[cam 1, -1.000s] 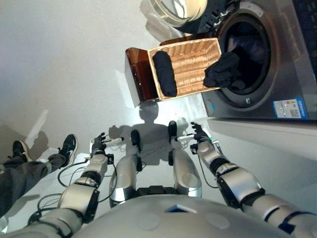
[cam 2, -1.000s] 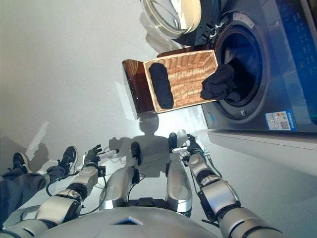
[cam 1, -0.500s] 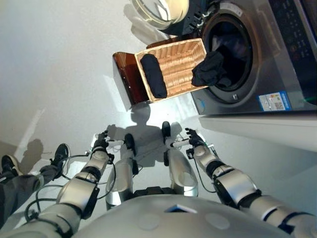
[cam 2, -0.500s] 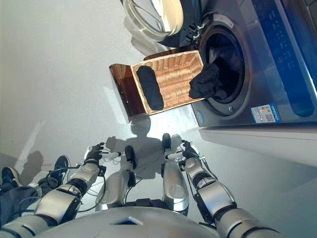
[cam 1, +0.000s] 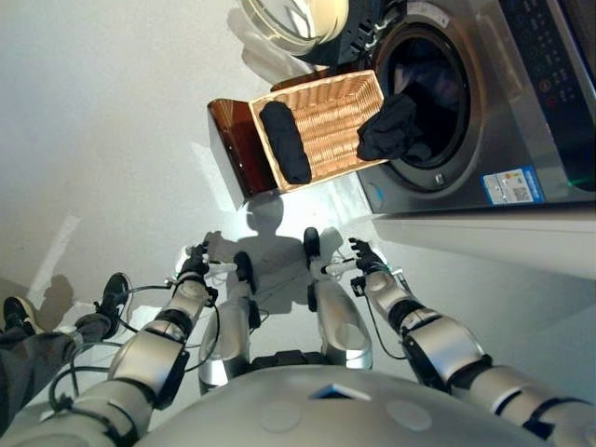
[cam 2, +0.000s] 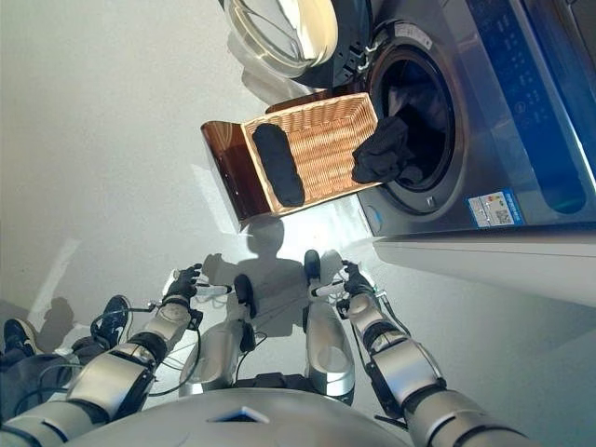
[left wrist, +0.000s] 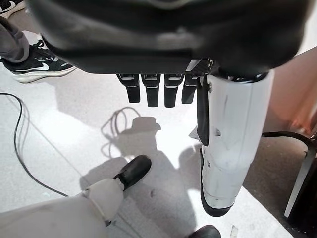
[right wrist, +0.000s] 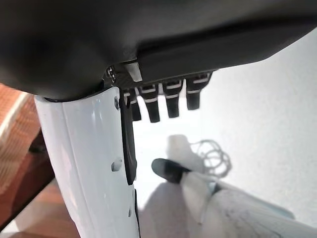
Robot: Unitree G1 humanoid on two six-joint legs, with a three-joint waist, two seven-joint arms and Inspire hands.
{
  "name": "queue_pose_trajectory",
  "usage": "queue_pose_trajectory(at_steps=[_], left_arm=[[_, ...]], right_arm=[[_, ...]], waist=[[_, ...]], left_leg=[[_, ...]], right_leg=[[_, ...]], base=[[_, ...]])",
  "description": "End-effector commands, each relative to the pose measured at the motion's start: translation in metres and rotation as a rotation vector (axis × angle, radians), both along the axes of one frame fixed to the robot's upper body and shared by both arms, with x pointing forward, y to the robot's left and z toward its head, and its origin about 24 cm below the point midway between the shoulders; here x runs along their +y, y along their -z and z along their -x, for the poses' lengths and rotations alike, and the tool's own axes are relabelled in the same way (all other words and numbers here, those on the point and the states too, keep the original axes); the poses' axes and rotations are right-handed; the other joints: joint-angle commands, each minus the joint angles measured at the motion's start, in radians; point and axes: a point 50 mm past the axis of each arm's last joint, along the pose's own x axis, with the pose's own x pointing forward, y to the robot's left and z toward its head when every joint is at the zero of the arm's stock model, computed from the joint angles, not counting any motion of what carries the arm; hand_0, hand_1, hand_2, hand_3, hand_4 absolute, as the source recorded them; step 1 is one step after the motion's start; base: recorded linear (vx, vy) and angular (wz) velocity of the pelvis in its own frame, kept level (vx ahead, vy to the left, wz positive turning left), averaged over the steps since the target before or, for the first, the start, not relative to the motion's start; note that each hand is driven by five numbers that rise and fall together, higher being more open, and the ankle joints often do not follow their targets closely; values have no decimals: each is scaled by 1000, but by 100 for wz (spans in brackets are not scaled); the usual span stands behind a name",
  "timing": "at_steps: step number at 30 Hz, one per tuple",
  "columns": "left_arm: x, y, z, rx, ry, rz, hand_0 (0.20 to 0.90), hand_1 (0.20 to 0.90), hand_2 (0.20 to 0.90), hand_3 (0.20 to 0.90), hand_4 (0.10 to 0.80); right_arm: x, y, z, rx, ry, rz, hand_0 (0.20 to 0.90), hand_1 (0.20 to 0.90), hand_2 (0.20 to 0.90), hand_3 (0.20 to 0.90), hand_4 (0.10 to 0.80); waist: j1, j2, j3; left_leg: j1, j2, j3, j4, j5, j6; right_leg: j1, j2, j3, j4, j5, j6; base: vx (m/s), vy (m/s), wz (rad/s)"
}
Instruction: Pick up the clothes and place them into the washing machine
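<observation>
Clothes: dark roll (cam 1: 284, 142) in wicker basket (cam 1: 328, 126) & soft, limp bundle (cam 1: 387, 128) slumped over washer door rim (cam 1: 430, 177), both well beyond relaxed, empty fingers of left hand (cam 1: 194, 269) & right hand (cam 1: 359, 258); best scooped mid-bunch.

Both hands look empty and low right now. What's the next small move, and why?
Probably reach the right hand toward the dark garment draped over the basket's edge at the washer's open drum. Both hands hang open and empty, the left hand too, and a second garment lies in the basket.
</observation>
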Motion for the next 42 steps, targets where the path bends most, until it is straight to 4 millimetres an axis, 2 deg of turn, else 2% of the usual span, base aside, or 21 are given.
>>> queue_pose_trajectory(at_steps=[1,14,42], left_arm=[[0,-2,-6,4,29,-34,900,900,900,900,800],[5,-6,-10,-9,33,-52,900,900,900,900,800],[2,-5,-10,-5,37,-45,900,900,900,900,800]], right_arm=[[-4,-15,-22,-75,-13,17,900,900,900,900,800],[-14,-17,-24,-82,4,44,900,900,900,900,800],[-13,-16,-22,-73,7,43,900,900,900,900,800]], waist=[[-5,39,37],[-10,38,32],[-12,43,32]], left_leg=[[-45,85,-75,50,5,-86],[-49,84,-75,67,-1,-88],[-54,83,-77,82,-7,-88]], right_leg=[[62,-14,12,87,-135,41],[66,-15,13,91,-138,40],[71,-17,13,97,-143,39]], base=[[0,0,0],[0,0,0],[0,0,-1]])
